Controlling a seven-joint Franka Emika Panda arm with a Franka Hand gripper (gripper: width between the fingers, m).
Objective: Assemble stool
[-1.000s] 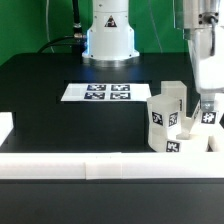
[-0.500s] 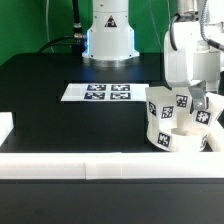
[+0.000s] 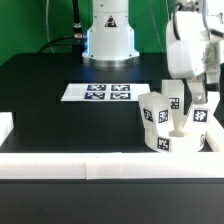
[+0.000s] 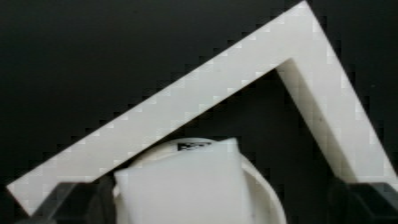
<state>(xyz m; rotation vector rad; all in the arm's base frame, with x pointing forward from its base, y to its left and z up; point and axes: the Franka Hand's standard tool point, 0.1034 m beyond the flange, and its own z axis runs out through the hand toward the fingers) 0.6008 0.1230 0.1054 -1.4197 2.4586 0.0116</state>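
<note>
Standing at the exterior view's right, the stool [image 3: 171, 124] rests on the black surface [image 3: 60, 115] beside the white rail [image 3: 100, 165], legs up with tags showing. The arm hangs over it, its jaws [image 3: 199, 97] near one leg [image 3: 198, 114]; they are mostly open; whether they are moving cannot be told here. The marker board [image 3: 97, 92] lies well apart. The wrist view shows the rail corner [image 4: 294, 75], a white stool part [image 4: 187, 180] between dark fingertips [image 4: 63, 200] standing apart, not touching it.

Stool [image 3: 170, 125] against one border rail [image 3: 80, 165].

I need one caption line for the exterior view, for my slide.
Panda gripper above the partly assembled white stool by the border rail.
</note>
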